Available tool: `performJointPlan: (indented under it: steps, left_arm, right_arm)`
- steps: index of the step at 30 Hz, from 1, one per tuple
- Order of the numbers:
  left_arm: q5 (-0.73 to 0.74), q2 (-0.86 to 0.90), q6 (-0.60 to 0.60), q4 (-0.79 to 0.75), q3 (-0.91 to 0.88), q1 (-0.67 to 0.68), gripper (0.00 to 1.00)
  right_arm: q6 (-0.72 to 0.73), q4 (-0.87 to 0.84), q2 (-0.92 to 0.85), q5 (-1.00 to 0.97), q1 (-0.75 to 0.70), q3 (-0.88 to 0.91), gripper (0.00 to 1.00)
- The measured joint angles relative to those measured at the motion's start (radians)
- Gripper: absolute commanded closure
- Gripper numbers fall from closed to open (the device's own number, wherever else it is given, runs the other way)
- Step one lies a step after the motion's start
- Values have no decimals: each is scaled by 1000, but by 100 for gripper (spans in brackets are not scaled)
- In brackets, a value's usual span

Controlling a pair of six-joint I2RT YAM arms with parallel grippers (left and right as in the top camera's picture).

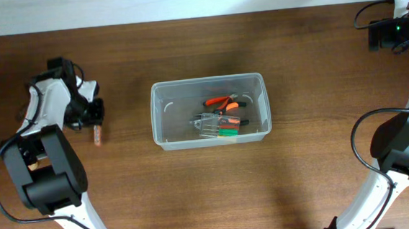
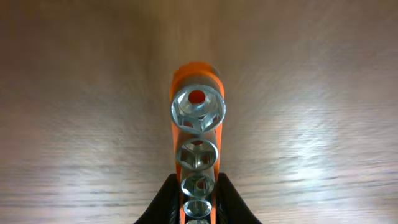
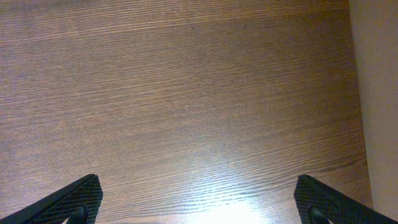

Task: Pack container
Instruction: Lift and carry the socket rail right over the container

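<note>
tabletop; socket rail in left end effector

One clear container at centre, holding one pair of orange-handled pliers and one small clear case of coloured bits. One orange socket rail at left, carrying at least four sockets. Two arms: left arm, right arm.

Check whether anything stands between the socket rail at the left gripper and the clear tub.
Nothing visible does. Only bare table lies between the socket rail in the left gripper and the tub; its top is open.
</note>
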State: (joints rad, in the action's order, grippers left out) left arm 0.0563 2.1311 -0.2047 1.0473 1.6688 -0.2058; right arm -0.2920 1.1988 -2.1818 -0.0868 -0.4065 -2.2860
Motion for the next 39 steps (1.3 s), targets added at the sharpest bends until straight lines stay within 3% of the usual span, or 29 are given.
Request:
performJointPlan:
  steps: [8,18,29,39]
  left_arm:
    - [0,0,-2,120,237,89,98]
    - [8,0,-69,213,484,343,98]
    - [15,0,-127,237,505,575,98]
    - [61,0,-153,290,505,658,98]
  right_arm:
    - [0,0,0,0,0,0,1]
    - [0,0,0,0,0,0,1]
    - [0,0,0,0,0,0,1]
    - [0,0,0,0,0,0,1]
